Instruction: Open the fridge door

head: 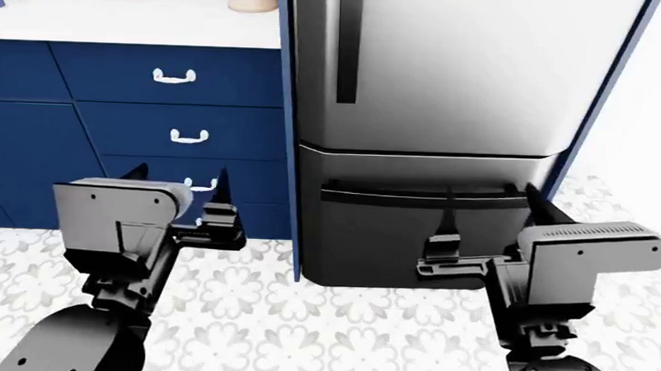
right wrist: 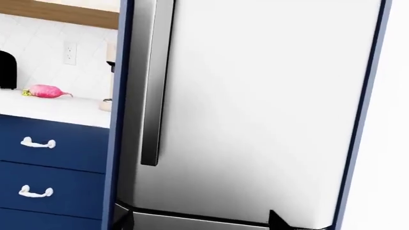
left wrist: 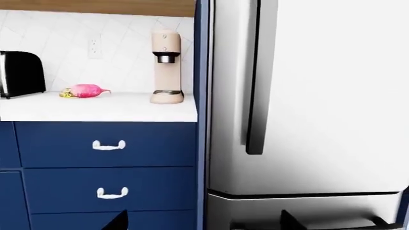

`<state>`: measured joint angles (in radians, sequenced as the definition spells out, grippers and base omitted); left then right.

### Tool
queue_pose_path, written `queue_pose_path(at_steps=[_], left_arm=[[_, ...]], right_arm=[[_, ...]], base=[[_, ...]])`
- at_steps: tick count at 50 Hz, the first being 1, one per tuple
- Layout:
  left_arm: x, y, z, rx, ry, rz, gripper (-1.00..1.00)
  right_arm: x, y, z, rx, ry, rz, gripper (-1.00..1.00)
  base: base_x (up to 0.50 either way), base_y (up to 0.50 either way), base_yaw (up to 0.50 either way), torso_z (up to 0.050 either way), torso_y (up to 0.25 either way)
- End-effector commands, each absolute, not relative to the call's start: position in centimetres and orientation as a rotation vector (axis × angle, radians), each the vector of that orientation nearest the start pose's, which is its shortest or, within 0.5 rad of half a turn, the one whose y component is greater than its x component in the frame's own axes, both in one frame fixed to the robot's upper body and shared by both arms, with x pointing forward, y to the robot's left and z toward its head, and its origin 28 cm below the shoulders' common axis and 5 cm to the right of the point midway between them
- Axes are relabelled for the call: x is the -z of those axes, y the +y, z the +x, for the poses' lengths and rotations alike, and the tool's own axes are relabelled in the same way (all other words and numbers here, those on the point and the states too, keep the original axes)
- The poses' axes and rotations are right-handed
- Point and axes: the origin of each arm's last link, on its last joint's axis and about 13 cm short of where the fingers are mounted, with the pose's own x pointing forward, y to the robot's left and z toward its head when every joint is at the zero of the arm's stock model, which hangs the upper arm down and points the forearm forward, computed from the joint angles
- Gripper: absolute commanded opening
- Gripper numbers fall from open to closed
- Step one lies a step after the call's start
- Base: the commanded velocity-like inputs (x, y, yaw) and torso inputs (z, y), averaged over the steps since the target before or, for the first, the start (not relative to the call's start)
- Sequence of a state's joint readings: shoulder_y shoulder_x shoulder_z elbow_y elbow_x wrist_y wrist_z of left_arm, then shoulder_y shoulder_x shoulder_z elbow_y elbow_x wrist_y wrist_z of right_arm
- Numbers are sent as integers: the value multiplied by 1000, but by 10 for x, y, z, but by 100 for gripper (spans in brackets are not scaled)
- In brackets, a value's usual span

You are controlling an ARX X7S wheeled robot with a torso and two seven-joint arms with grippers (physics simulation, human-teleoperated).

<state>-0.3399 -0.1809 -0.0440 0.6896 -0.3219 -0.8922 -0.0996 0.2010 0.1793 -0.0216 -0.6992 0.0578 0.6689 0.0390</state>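
Both arms are built of boxy grey housings on rounded black bases, each end effector [head: 177, 176] [head: 490, 191] tipped with thin black fingers; screws seem to dot the left housing.

You're facing the tall brushed-steel fridge door [head: 467, 66], shut flush above the lower freezer drawer. Its long vertical black bar handle [head: 348, 46] runs down the door's left edge, beside the navy cabinets.

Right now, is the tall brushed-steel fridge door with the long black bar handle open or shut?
Shut. The fridge door sits flush in its navy surround above the freezer drawer, with no interior showing. Neither gripper touches the vertical black handle.
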Motion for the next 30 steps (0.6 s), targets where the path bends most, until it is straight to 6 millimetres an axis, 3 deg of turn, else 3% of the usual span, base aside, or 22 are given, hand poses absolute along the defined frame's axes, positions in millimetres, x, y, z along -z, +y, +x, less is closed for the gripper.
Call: queue_pose_path(at_steps=[1, 12, 19, 30], left_arm=[[-202, 228, 229, 93, -172, -19, 100], [-204, 230, 224, 103, -182, -19, 100], [-199, 228, 221, 114, -190, -14, 100], [-198, 228, 221, 114, -191, -13, 100]], right_arm=[[-183, -123, 211, -14, -258, -116, 100], [-192, -124, 210, -6, -283, -109, 100], [-181, -122, 211, 5, -281, -128, 100], [-180, -122, 211, 6, -281, -130, 100]], base=[[0, 0, 0, 0, 0], [0, 0, 0, 0, 0], [0, 0, 0, 0, 0], [0, 0, 0, 0, 0]])
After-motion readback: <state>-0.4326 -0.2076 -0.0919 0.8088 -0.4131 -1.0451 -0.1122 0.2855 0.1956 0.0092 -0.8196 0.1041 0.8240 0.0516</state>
